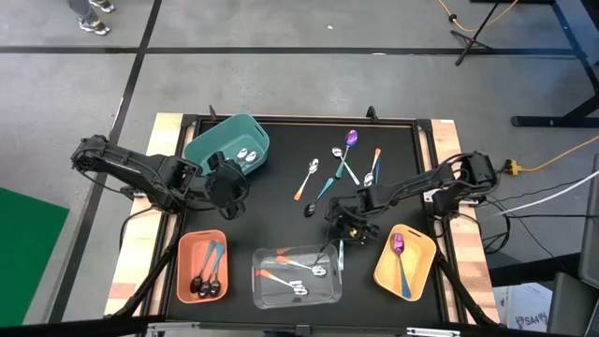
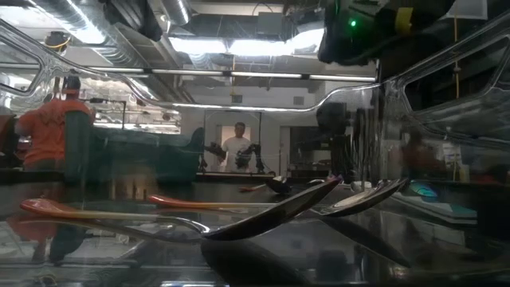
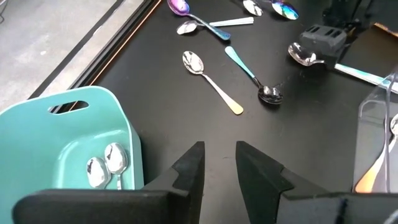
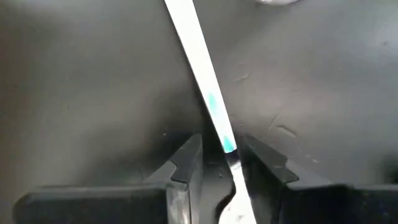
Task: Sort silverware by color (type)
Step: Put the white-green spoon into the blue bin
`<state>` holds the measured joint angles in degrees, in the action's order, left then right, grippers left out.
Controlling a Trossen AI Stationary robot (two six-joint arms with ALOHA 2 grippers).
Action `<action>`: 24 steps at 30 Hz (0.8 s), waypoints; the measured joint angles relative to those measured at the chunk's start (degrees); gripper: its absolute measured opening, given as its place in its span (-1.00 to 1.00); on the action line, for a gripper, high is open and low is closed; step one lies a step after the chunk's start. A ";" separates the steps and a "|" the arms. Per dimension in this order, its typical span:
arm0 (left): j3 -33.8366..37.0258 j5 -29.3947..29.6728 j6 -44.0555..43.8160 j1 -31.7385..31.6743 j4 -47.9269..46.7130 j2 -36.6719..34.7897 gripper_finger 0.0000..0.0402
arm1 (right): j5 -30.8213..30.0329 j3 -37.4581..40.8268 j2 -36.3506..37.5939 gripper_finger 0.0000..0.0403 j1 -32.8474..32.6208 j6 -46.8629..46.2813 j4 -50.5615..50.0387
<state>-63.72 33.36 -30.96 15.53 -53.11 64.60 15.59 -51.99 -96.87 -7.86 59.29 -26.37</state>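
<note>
Down at about five o'clock on the black worktop [image 1: 281, 201], the right tool [image 1: 344, 225] hangs just beside the clear bin [image 1: 298, 277]. Its fingers [image 4: 186, 163] stand on either side of a teal-handled spoon [image 4: 214, 112], whose handle runs up between them; whether they press on it I cannot tell.

The left tool [image 3: 219, 168] hovers at about nine o'clock, next to the teal bin [image 1: 227, 146], with its fingers apart and nothing between them. Two all-silver spoons [image 3: 106, 165] lie in that bin.

Loose spoons lie in a cluster from the centre toward one o'clock: a purple-bowled one [image 1: 351, 140], a silver one with an orange handle [image 1: 306, 179], a black-bowled one with a teal handle [image 1: 320, 197] and a few more crossing each other.

The salmon bin [image 1: 202, 266] at seven o'clock holds black-bowled spoons with teal handles. The clear bin at six o'clock holds orange-handled silver spoons [image 1: 281, 278]. The yellow bin [image 1: 404, 260] at five o'clock holds one purple-bowled spoon with a teal handle [image 1: 400, 257].

From worktop height, the view passes through the clear bin, with orange-handled spoons [image 2: 159, 219] close up and people far back in the room.
</note>
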 joint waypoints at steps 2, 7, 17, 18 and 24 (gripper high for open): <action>0.00 -0.02 0.02 0.00 0.01 0.00 -0.58 | 0.03 0.00 -0.61 -0.52 0.00 0.00 0.21; 0.00 -0.02 0.02 0.00 0.04 0.00 -0.58 | -0.07 -0.19 -2.31 -0.52 0.00 -0.02 0.22; 0.00 0.00 -0.02 0.00 0.05 0.00 -0.58 | -0.48 -0.14 -2.53 -0.83 -0.01 0.00 -0.42; 0.00 0.00 -0.02 0.00 0.03 0.00 -0.58 | -0.58 -0.13 -2.54 -0.87 -0.05 0.04 -0.44; 0.00 0.00 -0.02 0.00 0.04 0.00 -0.58 | -0.79 -0.15 -2.64 -0.96 -0.04 0.07 -1.76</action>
<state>-63.72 33.36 -30.98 15.53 -53.07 64.60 14.80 -52.14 -99.50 -7.90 59.35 -28.13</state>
